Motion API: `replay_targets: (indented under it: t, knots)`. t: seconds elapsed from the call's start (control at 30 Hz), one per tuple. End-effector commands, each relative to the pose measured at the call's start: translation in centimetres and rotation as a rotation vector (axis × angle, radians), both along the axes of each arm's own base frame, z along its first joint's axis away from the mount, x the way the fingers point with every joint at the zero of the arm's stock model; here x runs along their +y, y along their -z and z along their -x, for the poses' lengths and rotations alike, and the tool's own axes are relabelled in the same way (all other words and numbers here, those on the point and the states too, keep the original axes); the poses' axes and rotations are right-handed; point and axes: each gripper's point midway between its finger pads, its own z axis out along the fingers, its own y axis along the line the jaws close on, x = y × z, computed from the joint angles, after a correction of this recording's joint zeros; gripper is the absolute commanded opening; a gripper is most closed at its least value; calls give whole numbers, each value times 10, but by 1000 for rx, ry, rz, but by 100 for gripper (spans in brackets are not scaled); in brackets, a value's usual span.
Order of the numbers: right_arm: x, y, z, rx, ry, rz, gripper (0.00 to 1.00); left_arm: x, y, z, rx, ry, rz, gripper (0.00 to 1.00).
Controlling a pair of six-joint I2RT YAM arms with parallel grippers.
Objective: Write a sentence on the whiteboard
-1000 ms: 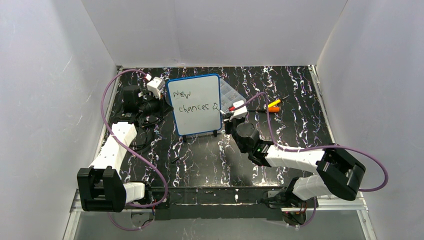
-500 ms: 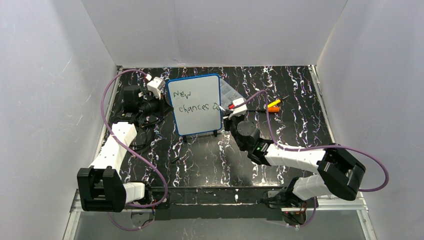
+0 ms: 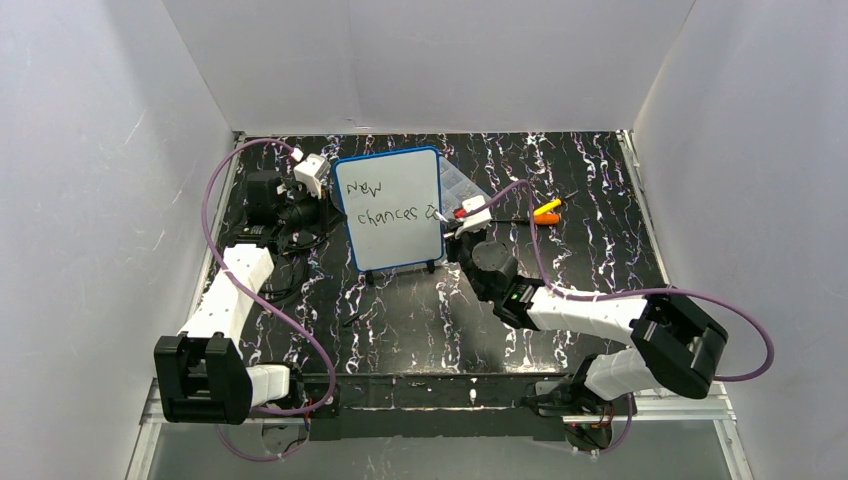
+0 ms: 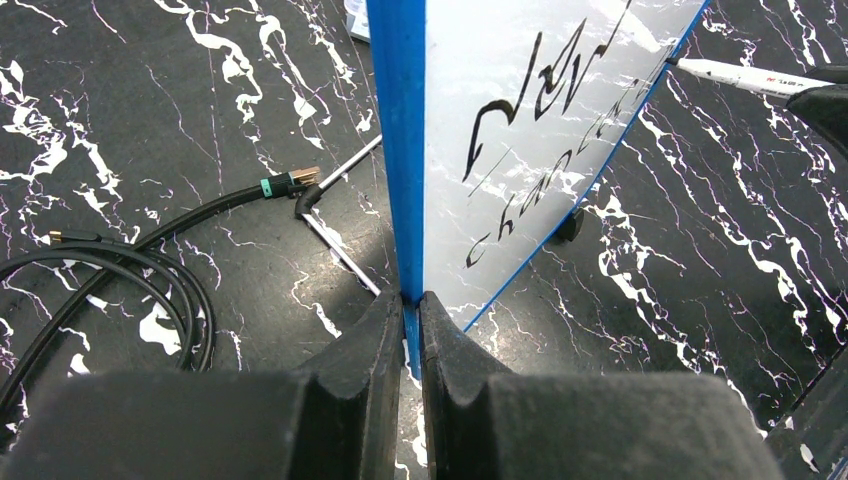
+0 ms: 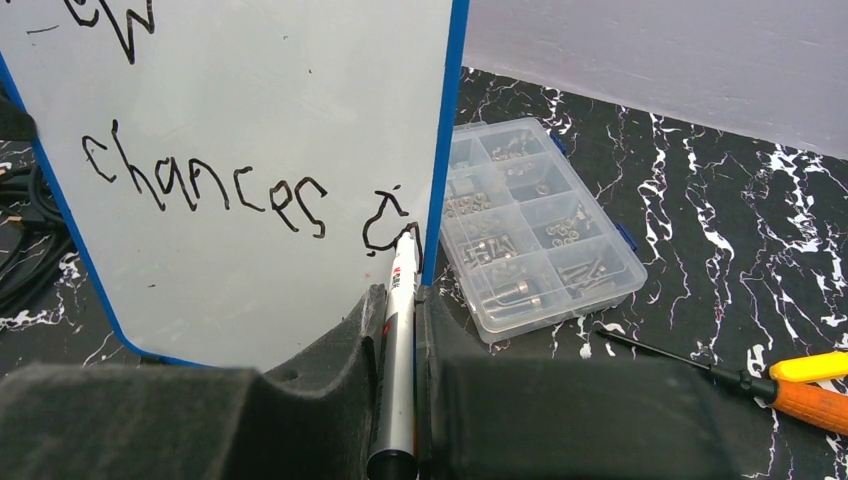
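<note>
1. You have the whiteboard (image 3: 392, 215) standing upright toward the back of the black marbled table (image 3: 420, 320), a little left of centre, its written face turned to your arms.
2. Your left gripper (image 4: 411, 303) is clamped on the board's blue frame (image 4: 398, 150) at the left edge. In the left wrist view, one finger presses each side of that edge.
3. Your right gripper (image 5: 399, 298) is closed around a silver marker (image 5: 397, 340). The marker runs up between the fingers, and its black tip touches the board just inside the right edge.
4. The sentence (image 5: 205, 185) reads "New" on the top line and "chances" on the line below.
5. To the right of "chances", right at the marker tip, you can see a looped, unfinished stroke (image 5: 385, 222). You cannot tell which letter it is.
6. A clear compartment box (image 5: 540, 230) holding small metal parts lies flat on the table, just to the right of the board and behind it.
7. Further right, apart from the box, lies a screwdriver (image 5: 805, 400) with an orange handle, and a yellow handle lies beside it.
8. Black cables (image 4: 120, 260) loop on the table to the left of the board, near your left arm.
</note>
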Motion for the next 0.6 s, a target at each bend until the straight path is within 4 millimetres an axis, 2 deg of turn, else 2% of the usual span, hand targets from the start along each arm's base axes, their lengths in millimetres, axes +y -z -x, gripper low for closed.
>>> replay_targets:
  t: [0.0, 0.3, 0.47, 0.57]
  knots:
    - [4, -25, -6, -43, 12, -74, 1, -4, -11, 3, -39, 24, 15, 0]
    - [2, -38, 2, -48, -25, -99, 1, -4, -9, 2, -32, 21, 17, 0]
    - [7, -48, 17, -31, -120, -105, 1, -5, -9, 2, -33, 20, 20, 0]
    - [17, -54, 31, -17, -205, -128, 1, -5, -10, 2, -33, 21, 26, 0]
